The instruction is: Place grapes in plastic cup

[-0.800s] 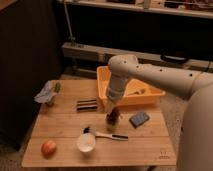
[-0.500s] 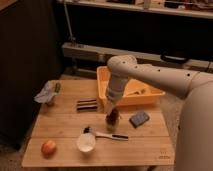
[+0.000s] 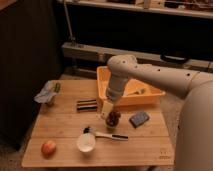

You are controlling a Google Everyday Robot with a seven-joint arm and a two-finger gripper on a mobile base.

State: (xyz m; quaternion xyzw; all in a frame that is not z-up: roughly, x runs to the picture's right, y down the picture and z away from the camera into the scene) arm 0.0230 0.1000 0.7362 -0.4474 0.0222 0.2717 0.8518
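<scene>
A dark bunch of grapes (image 3: pixel 114 119) lies on the wooden table (image 3: pixel 60 125), near its middle. My gripper (image 3: pixel 107 110) is directly over the grapes' left side, at or just above them, with the arm reaching in from the right. The white plastic cup (image 3: pixel 86 142) stands upright near the front edge, left of and in front of the grapes. The cup looks empty from here.
An orange bin (image 3: pixel 150 95) sits at the back right behind my arm. A blue-grey sponge (image 3: pixel 139 119) lies right of the grapes. A dark bar (image 3: pixel 86 105), a crumpled bag (image 3: pixel 46 93), an apple (image 3: pixel 48 148) and a black-tipped utensil (image 3: pixel 107 135) also lie on the table.
</scene>
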